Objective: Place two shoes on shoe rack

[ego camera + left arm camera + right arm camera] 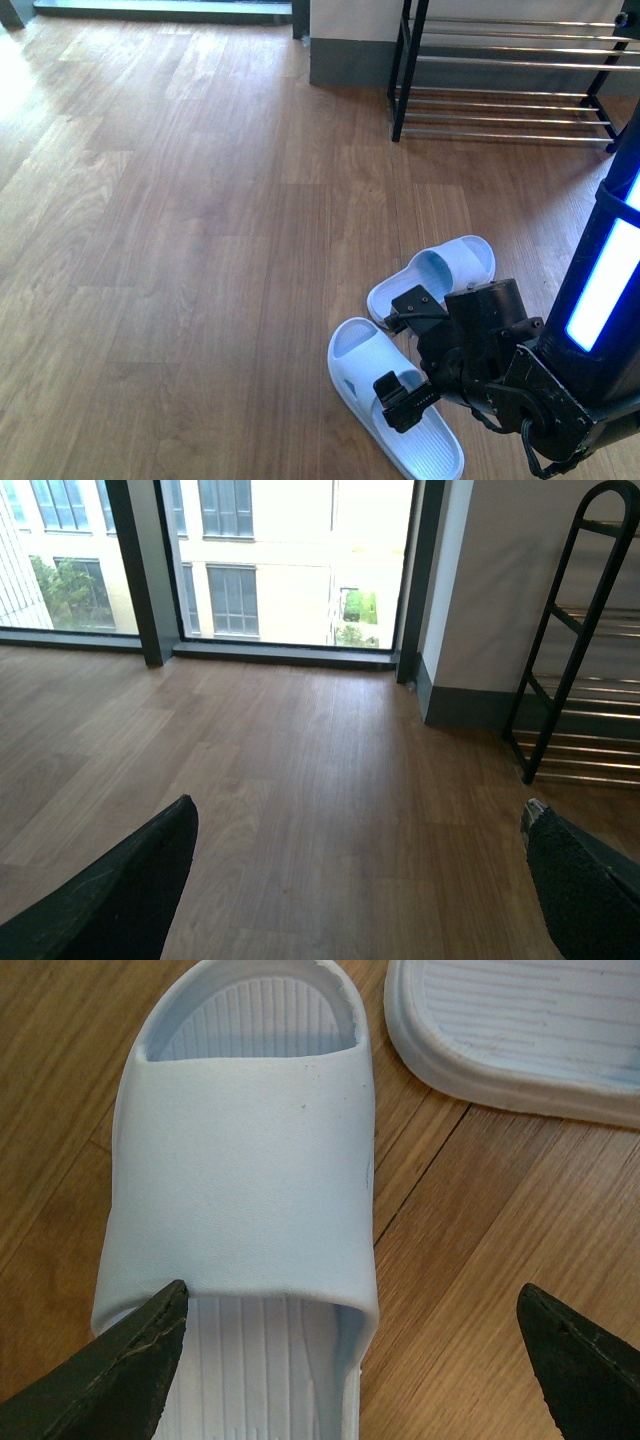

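The right gripper (408,348) hung wide open, empty, over the near slide (352,364) on the floor, far from the rack (500,62); probably light, springy foam, best pinched across its strap.

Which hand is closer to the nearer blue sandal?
Right. The right hand hovers open over that sandal; the left hand sees floor, windows and the shoe rack.

— Where's the right arm (545,395)?
— Low at the robot's right, reaching forward; its right tool (405,350) points downward, jaws spread wide.
— And the left tool (358,808)?
— Jaws wide apart too, aimed ahead and slightly downward.
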Tool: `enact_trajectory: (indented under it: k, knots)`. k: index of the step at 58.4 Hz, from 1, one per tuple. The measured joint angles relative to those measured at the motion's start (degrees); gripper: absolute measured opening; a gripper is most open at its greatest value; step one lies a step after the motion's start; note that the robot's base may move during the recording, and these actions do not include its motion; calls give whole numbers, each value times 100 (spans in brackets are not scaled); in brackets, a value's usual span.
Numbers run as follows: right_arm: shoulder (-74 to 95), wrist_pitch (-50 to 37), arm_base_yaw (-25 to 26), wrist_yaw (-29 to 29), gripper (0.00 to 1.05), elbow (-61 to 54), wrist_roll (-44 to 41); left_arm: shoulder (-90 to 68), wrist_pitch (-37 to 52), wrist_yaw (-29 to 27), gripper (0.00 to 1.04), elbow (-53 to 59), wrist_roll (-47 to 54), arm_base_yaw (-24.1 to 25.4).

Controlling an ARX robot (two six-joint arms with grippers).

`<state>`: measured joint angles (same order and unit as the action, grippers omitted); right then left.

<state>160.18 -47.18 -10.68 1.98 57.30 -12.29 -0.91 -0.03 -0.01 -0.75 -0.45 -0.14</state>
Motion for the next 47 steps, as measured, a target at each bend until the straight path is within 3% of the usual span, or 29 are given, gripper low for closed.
enact_trajectory:
  k: [7, 15, 24, 37, 47]
  knots:
    - [7, -109, -52, 42, 80, -92, 48, 0, 0, 0, 95, -2, 0, 0]
    - [-181, -116, -68, 356, 97, -444, -120, 0, 0, 0, 95, 0, 2, 0]
    - [-422, -262, -39, 466, 96, -667, -321, 0, 0, 0, 95, 0, 0, 0]
    - [-151, -531, -214, -313, 96, -273, -201, 0, 0, 0, 95, 0, 0, 0]
    - [57, -514, -234, -415, 96, -129, -70, 0, 0, 0, 95, 0, 2, 0]
